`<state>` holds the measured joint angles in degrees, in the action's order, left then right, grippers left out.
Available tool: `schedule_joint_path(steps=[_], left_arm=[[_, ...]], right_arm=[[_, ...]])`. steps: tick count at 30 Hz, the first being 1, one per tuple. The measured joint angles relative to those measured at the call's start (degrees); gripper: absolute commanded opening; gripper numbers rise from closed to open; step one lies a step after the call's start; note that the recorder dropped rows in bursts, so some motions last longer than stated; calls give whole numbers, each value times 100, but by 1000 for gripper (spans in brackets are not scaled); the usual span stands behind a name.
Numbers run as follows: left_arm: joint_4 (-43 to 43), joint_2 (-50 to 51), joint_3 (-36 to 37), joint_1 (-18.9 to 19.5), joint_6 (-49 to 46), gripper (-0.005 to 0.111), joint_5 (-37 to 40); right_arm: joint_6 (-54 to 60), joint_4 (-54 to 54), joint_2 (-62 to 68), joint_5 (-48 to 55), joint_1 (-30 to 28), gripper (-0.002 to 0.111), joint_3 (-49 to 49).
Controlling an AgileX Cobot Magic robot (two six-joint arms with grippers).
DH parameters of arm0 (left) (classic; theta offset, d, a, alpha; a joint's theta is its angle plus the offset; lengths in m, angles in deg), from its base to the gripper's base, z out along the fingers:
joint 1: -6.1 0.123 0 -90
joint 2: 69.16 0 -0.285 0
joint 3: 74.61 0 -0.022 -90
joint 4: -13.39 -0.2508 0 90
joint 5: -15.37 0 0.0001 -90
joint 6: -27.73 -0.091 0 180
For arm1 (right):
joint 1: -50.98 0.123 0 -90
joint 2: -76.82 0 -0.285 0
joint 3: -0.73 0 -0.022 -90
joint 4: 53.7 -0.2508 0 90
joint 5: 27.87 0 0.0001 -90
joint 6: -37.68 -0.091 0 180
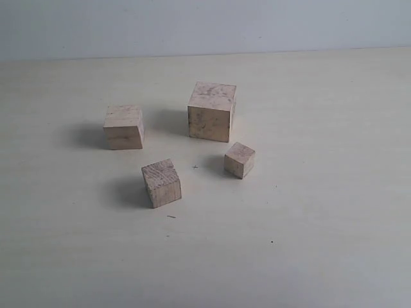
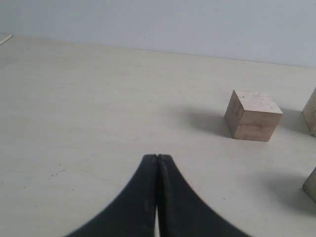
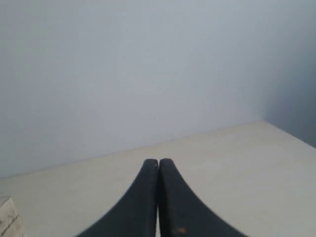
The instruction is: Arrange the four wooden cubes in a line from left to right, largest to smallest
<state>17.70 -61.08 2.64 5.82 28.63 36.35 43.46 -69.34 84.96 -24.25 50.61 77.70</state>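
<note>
- Four pale beige, unpainted wooden cubes are sitting scattered on the pale cream tabletop (image 1: 334, 244), none touching another and not forming a row yet.
- The largest cube (image 1: 212, 110) is standing far and central; the second-largest cube (image 1: 123, 126) is sitting furthest left; the third cube (image 1: 161, 183) is lying nearest, between those two; the smallest cube (image 1: 239, 159) is resting right of centre, turned corner-on.
- Neither arm is showing in the exterior view.
- The black left gripper (image 2: 157, 158) is hanging high over bare table, jaws pressed together and gripping nothing; the second-largest cube (image 2: 253, 115) is lying ahead of it, off the line its tips are pointing along, well apart.
- The black right gripper (image 3: 158, 162) is clenched and empty too, pointing mostly at the grey wall (image 3: 148, 74); only a cube corner (image 3: 9, 219) is peeking into its view, and I cannot tell which cube.
- To my eye the left arm is standing nearer the second-largest cube, which is occupying the left-end place that the largest is needing.
</note>
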Motion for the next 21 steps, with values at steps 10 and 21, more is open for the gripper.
schedule_joint_path(steps=[10,21], left_arm=[[0,0,0,0,0,0,0],[0,0,0,0,0,0,0]], right_arm=[[0,-71,0,-962,0,0,0],[0,-111,177,-104,0,0,-1104]])
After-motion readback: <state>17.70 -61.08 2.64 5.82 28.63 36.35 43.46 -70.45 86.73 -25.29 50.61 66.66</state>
